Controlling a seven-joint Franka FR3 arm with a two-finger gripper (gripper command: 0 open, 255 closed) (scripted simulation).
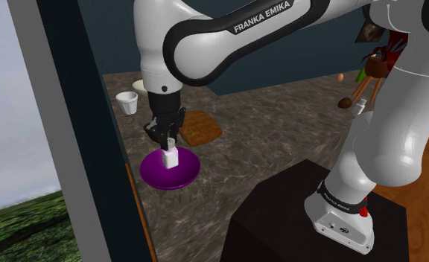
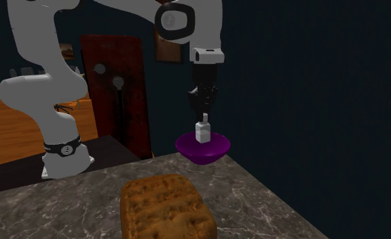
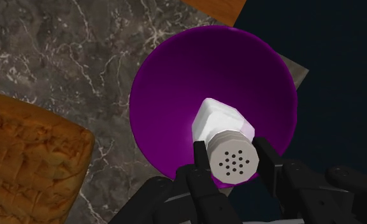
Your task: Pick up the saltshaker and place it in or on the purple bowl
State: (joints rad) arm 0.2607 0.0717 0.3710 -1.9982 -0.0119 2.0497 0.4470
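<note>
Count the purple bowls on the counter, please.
1: the purple bowl at the counter's edge, below the gripper, with the saltshaker in it. The arm may hide others.

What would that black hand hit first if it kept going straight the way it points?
The hand holds the saltshaker, and the purple bowl lies directly below; it would probably meet that first, though the gap is unclear.

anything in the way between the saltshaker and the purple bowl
Nothing visible does. The saltshaker, clasped by the tool, is right over the inside of the purple bowl, its base within the rim. The bread loaf and the white cup lie off to the side.
</note>
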